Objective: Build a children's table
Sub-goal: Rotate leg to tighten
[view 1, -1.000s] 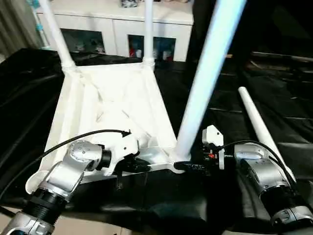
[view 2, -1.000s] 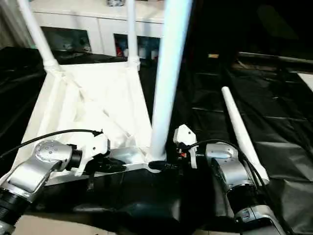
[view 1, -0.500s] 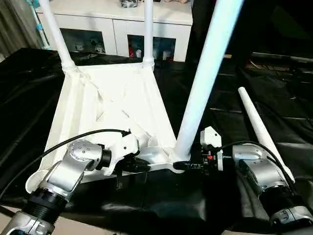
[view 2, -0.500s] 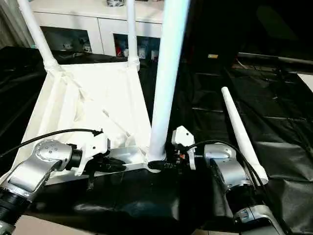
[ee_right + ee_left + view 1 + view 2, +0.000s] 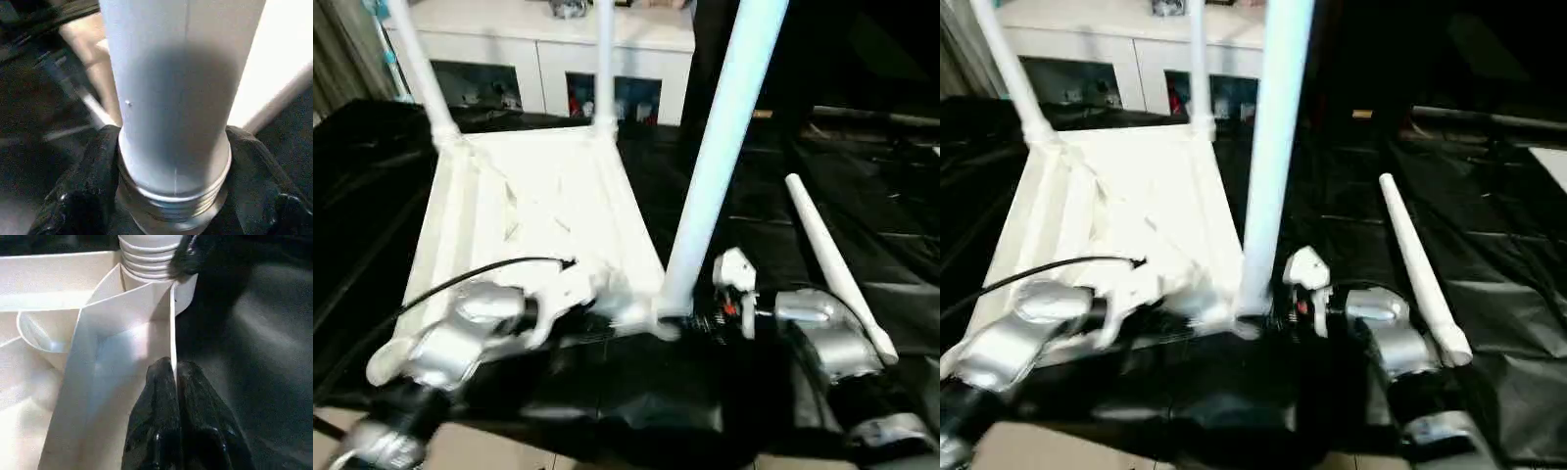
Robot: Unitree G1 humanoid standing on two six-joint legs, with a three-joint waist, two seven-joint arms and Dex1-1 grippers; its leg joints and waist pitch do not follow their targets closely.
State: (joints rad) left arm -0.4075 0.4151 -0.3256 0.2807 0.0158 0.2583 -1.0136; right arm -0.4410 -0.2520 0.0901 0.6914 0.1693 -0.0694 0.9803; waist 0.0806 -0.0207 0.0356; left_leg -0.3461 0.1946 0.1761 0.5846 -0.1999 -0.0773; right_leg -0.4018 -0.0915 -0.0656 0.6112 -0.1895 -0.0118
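The children's table (image 5: 538, 211) lies upside down on black sheeting (image 5: 773, 225), its ribbed underside facing up, spanning from about 7 o'clock to 12 o'clock in the head views. Three legs stand in corner sockets with their long axes pointing up and out of the picture: one far leg (image 5: 416, 73) at 11 o'clock leaning slightly outward, a second far leg (image 5: 604, 59) at 12 o'clock nearly vertical, and the near leg (image 5: 720, 147) rising from the near right-hand corner and tilting a little toward 1 o'clock. The fourth leg (image 5: 832, 264) lies loose on the sheeting at 3 o'clock, well apart from the top, its long axis running from near 4 o'clock away toward 1 o'clock.

The left pincer (image 5: 174, 377) has its fingers pressed together, pinching the thin edge wall of the table top just beside the near leg's socket. The right pincer (image 5: 171, 161) is closed around the base of the near leg, one finger (image 5: 93, 171) on each side of the ridged collar where the tube meets the socket.

A white cabinet (image 5: 548, 59) with glass doors stands behind the table at 12 o'clock.
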